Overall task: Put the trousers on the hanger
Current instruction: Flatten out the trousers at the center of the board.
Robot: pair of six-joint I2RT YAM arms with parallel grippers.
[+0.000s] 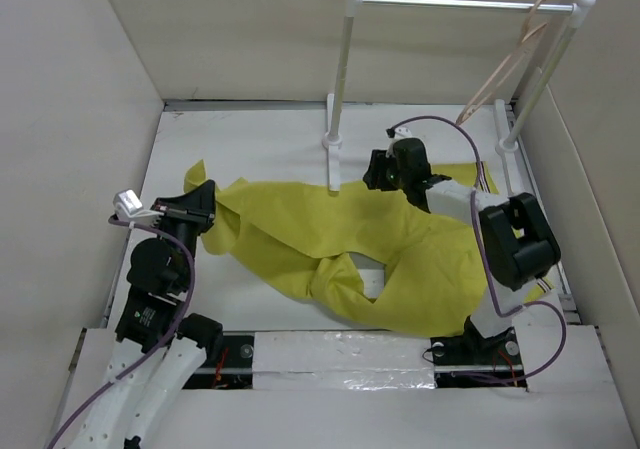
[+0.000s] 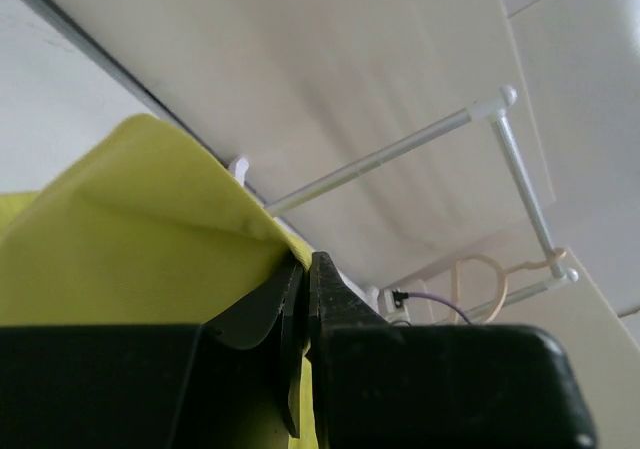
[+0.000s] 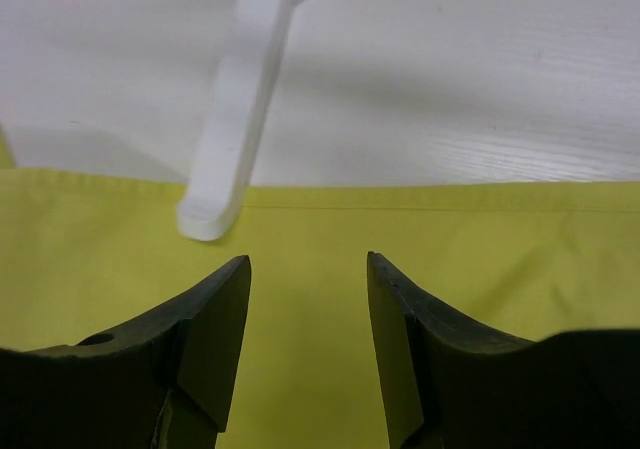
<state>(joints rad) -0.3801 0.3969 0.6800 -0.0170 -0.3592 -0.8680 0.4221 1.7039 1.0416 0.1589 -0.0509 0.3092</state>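
The left arm is reaching forward from its base at the near left, its elbow bending upward and its wrist tilting toward the right; the left gripper [image 2: 305,261] is pinching the far left end of the trousers [image 1: 340,244], its jaws pressing together with only the yellow cloth between them, and that end is standing lifted off the table [image 1: 260,139] in a peak; the rest of the trousers is lying spread across the middle of the table, running from the left gripper toward the near right, with one fold curling over near the centre; the right arm is rising from its base at the near right, folding at a high elbow and stretching back toward the far middle, its wrist pointing downward; the right gripper [image 3: 308,269] is hovering over the far edge of the cloth with its jaws standing wide apart and gripping nothing, just beside a foot of the white rack [image 1: 450,2]; the hanger [image 1: 505,64] is hanging tilted from the right end of the rack's rail, well apart from both grippers and from the trousers.
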